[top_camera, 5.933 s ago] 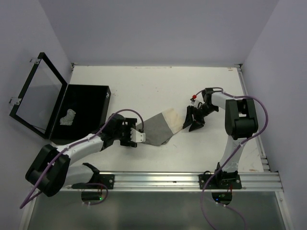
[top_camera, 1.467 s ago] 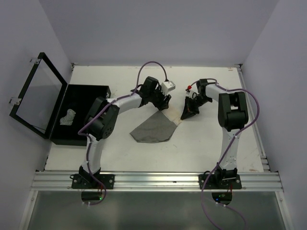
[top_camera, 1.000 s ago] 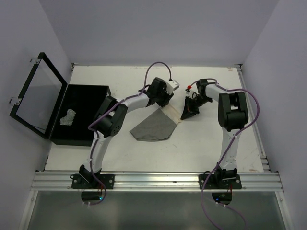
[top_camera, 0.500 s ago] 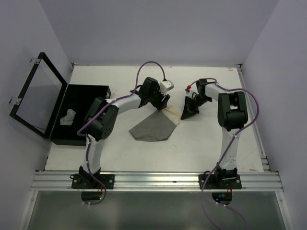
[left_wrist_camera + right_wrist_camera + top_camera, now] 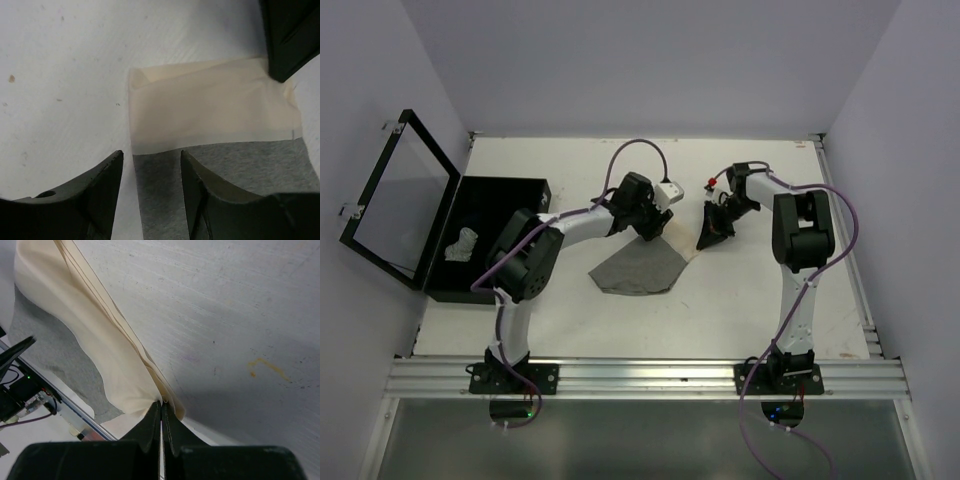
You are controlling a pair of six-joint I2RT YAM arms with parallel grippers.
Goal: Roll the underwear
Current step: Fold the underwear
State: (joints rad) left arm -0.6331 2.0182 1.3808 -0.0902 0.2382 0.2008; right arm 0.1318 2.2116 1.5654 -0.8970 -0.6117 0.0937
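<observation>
Jaws of your left gripper (image 5: 150, 159) stand half open astride the side edge of the flat heather-grey cloth underwear (image 5: 638, 268), spread mid-table; beyond, your right gripper (image 5: 161, 409) is clenched on its cream waistband (image 5: 210, 107). Both arms reach far forward, the left forearm slanting rightward, wrists angled down toward the white table (image 5: 570, 330).

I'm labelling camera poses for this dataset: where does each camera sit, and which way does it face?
Top external: above and behind the arm bases, facing down at the table, underwear and black box; both arms show.
Left wrist: on the left arm, facing down at the underwear's cream band; the open left gripper shows.
Right wrist: on the right arm, low along the table; the right gripper, shut on the band's edge, shows.
All three share the underwear.
</observation>
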